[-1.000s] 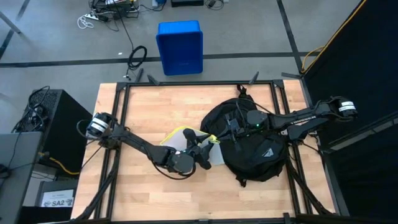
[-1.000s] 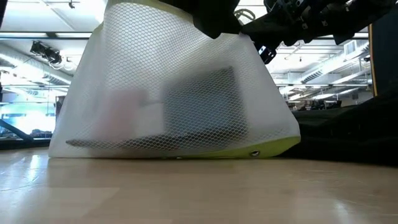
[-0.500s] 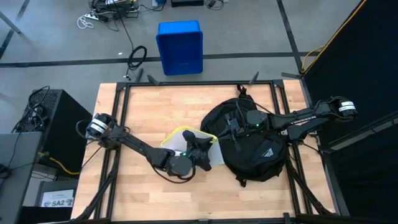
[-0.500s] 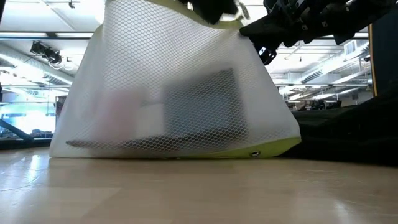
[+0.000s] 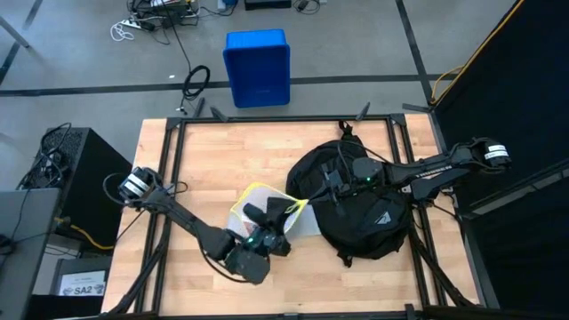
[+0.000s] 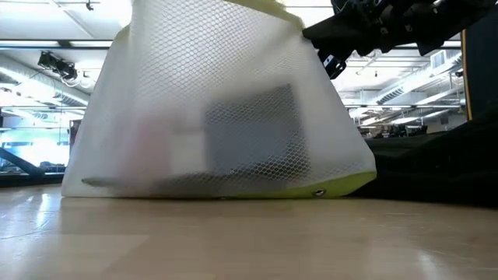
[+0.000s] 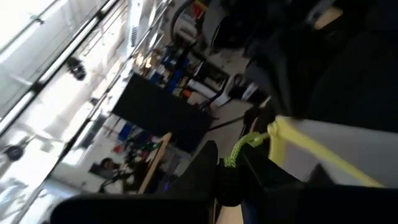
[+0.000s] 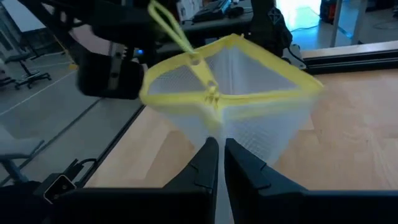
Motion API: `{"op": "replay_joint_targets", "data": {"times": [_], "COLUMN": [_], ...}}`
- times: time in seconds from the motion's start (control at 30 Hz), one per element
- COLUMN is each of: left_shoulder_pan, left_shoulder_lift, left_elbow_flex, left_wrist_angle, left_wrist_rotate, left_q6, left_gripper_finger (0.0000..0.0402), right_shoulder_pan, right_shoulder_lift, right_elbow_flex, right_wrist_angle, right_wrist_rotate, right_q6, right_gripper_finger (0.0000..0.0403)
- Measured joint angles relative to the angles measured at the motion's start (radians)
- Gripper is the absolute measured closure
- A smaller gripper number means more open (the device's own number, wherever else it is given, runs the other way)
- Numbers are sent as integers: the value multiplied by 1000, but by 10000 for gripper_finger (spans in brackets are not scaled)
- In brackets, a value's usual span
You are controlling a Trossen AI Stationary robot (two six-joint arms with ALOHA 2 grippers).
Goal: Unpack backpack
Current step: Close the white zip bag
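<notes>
On the right half of the wooden tabletop [image 5: 196, 169] lies the backpack [image 5: 364, 218], flat on its back with its opening turned toward the middle; just beside that opening, touching the bag's edge, stands a white mesh pouch [image 5: 258, 203] with yellow trim, which in the low view rises like a tent with a dark flat item and a paler one showing dimly through the mesh. The left gripper [image 5: 277, 211] reaches in from the near left and its jaws are closed on the pouch's yellow zip cord [image 7: 245, 149], seen in the left wrist view running taut from the trim into the jaws; that hold, I judge, suits drawing the pouch clear of the bag. The right gripper [image 8: 217, 163] sits over the backpack's mouth, its jaws closed on the pouch's white mesh just below the yellow trim; that hold, I judge, is why the pouch stands up rather than slumping. Beyond the tabletop's far edge a blue plastic bin [image 5: 257, 67] stands on the floor, well apart from everything.
</notes>
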Motion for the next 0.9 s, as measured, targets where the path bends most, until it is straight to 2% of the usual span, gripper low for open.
{"op": "replay_joint_targets", "data": {"times": [0.13,0.27,0.33,0.43,0.53,0.77,0.9], "left_shoulder_pan": [-45,-70,-73,-54,-15,58,85], "left_shoulder_lift": [-15,-53,-60,-60,-62,-62,-62], "left_elbow_flex": [-1,-1,-1,-1,0,0,0], "left_wrist_angle": [-214,-431,-493,-499,-490,-484,-454], "left_wrist_rotate": [-24,12,30,67,118,201,211], "left_q6": [-245,-553,-633,-650,-631,-602,-562], "left_gripper_finger": [399,399,400,400,400,401,401], "right_shoulder_pan": [5,7,11,40,90,197,232], "right_shoulder_lift": [-25,-60,-70,-72,-59,-30,14], "right_elbow_flex": [0,0,0,0,0,0,17], "right_wrist_angle": [-20,-28,-29,-18,-19,7,30], "right_wrist_rotate": [-11,-17,-14,-18,25,236,272], "right_q6": [0,-4,-22,-50,-107,-121,-116], "right_gripper_finger": [403,403,403,401,382,265,203]}}
